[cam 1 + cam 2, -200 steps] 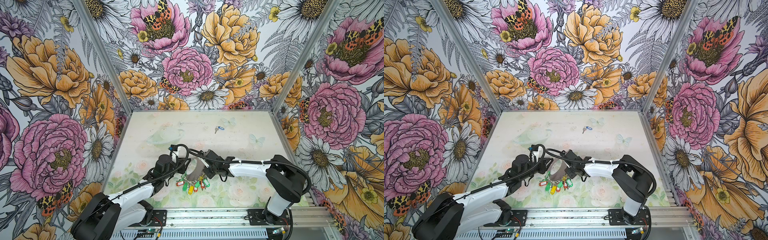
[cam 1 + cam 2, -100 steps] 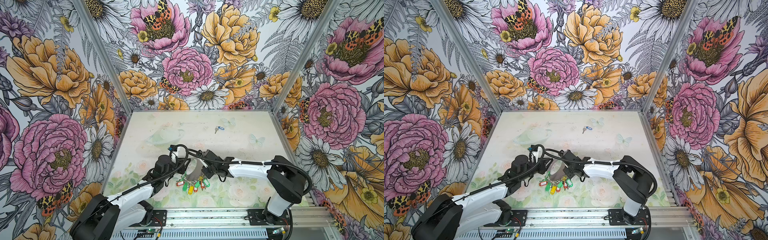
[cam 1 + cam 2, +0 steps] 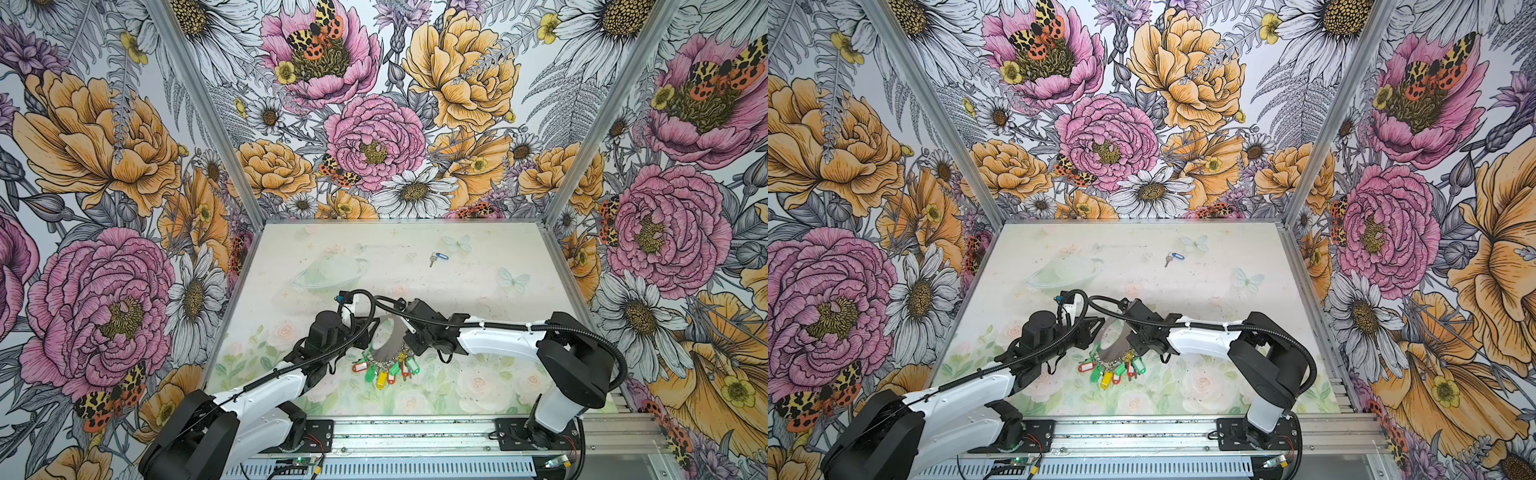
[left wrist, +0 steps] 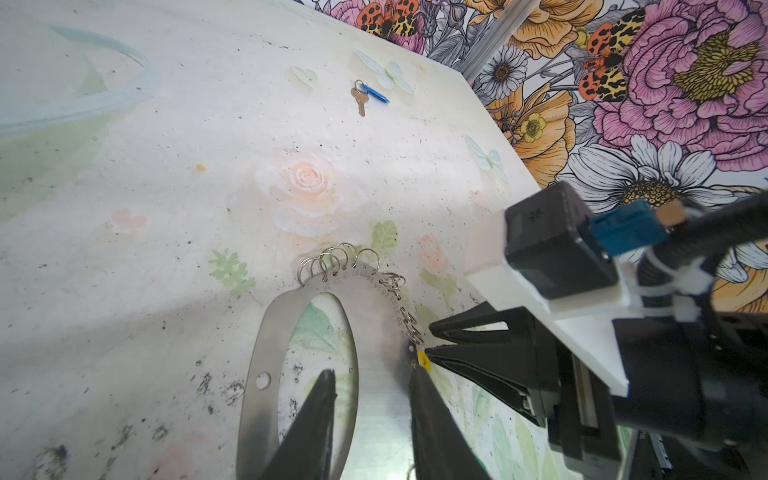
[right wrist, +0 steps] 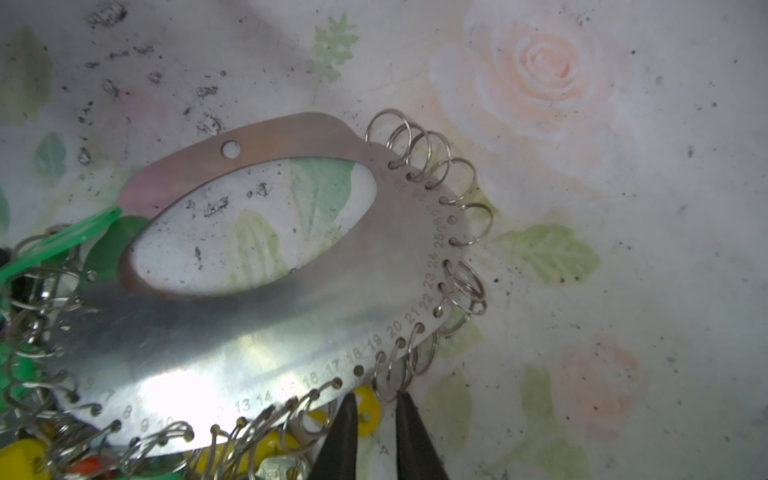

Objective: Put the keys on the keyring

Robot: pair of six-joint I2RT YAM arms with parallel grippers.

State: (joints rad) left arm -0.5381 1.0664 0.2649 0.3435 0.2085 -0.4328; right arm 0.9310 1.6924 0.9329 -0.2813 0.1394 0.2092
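L pincer [image 4: 372,374] part open above keyring [image 5: 249,332], no finger thru the hole, not holding it; keyring lies on tabletop [image 3: 478,291]. R pincer [image 5: 377,395] nearly together, tips astride a wire ring [image 5: 390,374] at the rim; grip: can't tell. Blue-tag keys [image 3: 438,257] lie flat, well beyond both pincers.
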